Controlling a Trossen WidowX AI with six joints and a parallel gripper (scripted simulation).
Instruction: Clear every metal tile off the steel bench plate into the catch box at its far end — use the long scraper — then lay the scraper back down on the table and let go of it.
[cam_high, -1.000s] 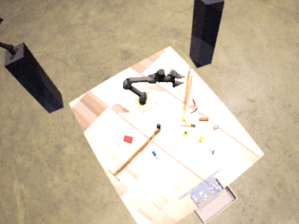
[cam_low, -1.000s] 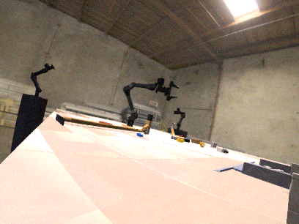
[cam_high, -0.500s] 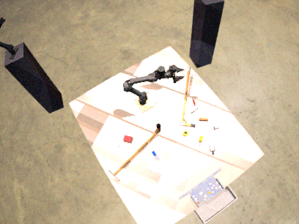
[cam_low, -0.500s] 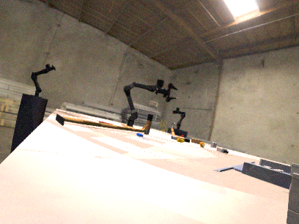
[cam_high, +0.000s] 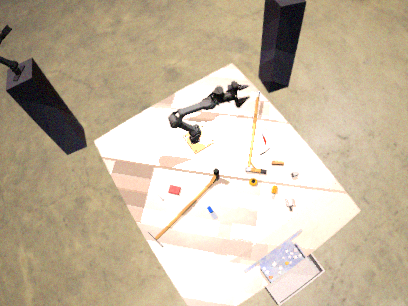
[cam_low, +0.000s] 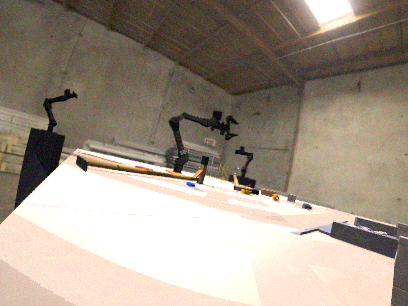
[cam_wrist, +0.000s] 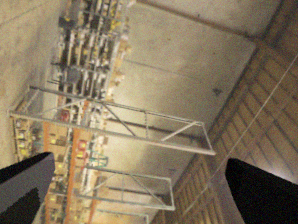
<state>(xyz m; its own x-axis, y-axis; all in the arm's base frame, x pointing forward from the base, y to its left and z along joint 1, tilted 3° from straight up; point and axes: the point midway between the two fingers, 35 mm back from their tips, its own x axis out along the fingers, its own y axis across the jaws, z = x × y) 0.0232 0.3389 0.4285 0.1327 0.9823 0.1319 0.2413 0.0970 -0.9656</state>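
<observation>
The steel bench plate (cam_high: 263, 273) (cam_low: 315, 230) shows bluish at the lower right of the top view, with several small metal tiles (cam_high: 281, 254) scattered on it. The grey catch box (cam_high: 295, 287) adjoins its far end. A long wooden-handled tool with a wide thin crosspiece, seemingly the long scraper (cam_high: 186, 208) (cam_low: 135, 168), lies on the table, its black upright grip (cam_high: 216, 173) (cam_low: 205, 162) toward the arm. My gripper (cam_high: 244, 94) (cam_low: 234, 129) (cam_wrist: 141, 159) is open and empty, raised high above the table's back part, away from scraper and plate. The wrist view shows only the surroundings.
Another long wooden tool (cam_high: 254, 127) lies below and beyond the gripper, with a dark-headed end (cam_high: 257, 171). A red block (cam_high: 174, 190), a blue-ended piece (cam_high: 210, 210) and several small yellow and grey items lie on the table (cam_high: 235, 200). Dark pedestals (cam_high: 47, 110) (cam_high: 280, 47) stand beyond it.
</observation>
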